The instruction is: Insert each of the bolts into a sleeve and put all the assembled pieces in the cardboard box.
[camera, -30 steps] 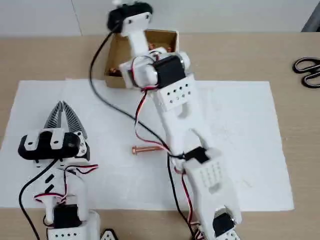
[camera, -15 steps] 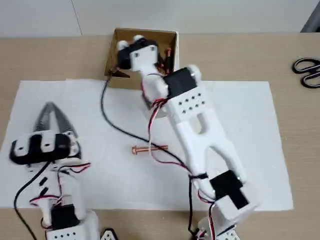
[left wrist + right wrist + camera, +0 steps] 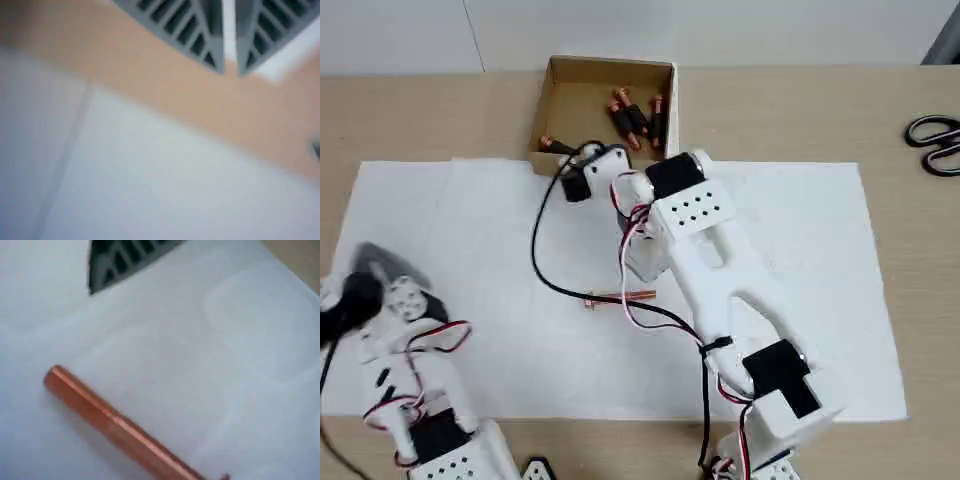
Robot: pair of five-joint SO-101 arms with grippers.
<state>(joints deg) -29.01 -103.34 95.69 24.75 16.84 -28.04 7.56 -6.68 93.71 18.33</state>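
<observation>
A copper bolt lies on the white paper, partly crossed by the right arm's wires. The right wrist view has the same bolt close up, with a grey part of my right gripper just beyond its end. In the high view the right arm's wrist hangs over the paper between the bolt and the cardboard box. Several assembled copper and black pieces lie in the box. My left gripper is at the paper's left edge, shut to a thin slit with nothing in it.
Black scissors lie on the wooden table at the far right. The right arm's black cable loops across the paper left of the bolt. Bare paper stretches to the right of the right arm.
The right arm has drawn back from over the box and come down over the paper near the bolt. The left arm has swung to the left and back toward its base.
</observation>
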